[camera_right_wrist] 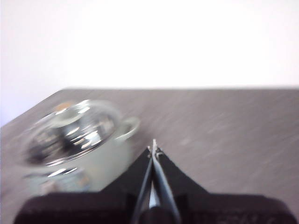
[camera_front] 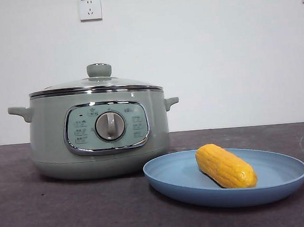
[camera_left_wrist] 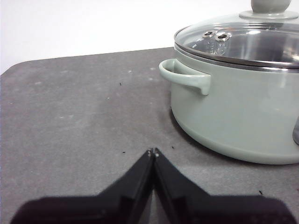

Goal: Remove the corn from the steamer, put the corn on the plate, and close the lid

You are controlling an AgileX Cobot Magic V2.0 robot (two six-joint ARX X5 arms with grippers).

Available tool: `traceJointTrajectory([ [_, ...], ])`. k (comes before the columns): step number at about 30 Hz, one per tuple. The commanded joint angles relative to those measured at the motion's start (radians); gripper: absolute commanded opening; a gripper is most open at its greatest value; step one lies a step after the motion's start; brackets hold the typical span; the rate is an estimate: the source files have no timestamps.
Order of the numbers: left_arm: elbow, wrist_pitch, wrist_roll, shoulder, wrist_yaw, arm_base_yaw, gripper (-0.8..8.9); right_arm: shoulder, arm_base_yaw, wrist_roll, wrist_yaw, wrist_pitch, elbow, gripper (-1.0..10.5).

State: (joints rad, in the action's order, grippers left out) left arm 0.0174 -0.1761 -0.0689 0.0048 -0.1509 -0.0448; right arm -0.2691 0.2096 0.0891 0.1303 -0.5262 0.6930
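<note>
Corn (camera_front: 225,166) lies on plate (camera_front: 284,184); lid (camera_front: 97,84) seated on steamer (camera_front: 98,133) (knob up). Left gripper (camera_left_wrist: 153,151) and right gripper (camera_right_wrist: 153,148): both jaw pairs pressed together, holding nothing.

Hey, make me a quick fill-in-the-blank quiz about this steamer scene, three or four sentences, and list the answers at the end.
1. The corn lies on the ____.
2. The lid sits ____ on the steamer.
3. The plate is ____ in colour.
4. The fingers of the left gripper and the right gripper are ____, holding nothing.

Missing words: plate; closed; light blue; shut
</note>
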Motion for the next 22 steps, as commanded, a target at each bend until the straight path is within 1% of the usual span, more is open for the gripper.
traceJointTrajectory([
  [1,-0.014,0.003,0.006,-0.003,-0.001,-0.003,-0.04,0.054,-0.086,-0.079,-0.001,0.100,-0.112,0.0],
  [5,-0.014,0.003,0.006,-0.003,-0.001,-0.003,-0.04,0.139,-0.137,-0.078,-0.003,0.286,-0.298,0.0],
  [7,-0.014,0.003,0.006,-0.003,-0.001,-0.003,-0.04,0.173,-0.139,-0.078,-0.003,0.366,-0.391,0.0],
  [10,-0.014,0.003,0.006,-0.003,-0.001,-0.003,-0.04,0.227,-0.139,-0.070,-0.003,0.438,-0.521,0.0],
  [13,-0.014,0.003,0.006,-0.003,-0.001,-0.003,-0.04,0.270,-0.139,-0.032,-0.009,0.457,-0.615,0.0],
  [17,-0.014,0.003,0.006,-0.003,-0.001,-0.003,-0.04,0.268,-0.139,0.005,-0.005,0.459,-0.687,0.0],
  [22,-0.014,0.003,0.006,-0.003,-0.001,-0.003,-0.04,0.268,-0.139,-0.005,-0.006,0.351,-0.688,0.0],
])
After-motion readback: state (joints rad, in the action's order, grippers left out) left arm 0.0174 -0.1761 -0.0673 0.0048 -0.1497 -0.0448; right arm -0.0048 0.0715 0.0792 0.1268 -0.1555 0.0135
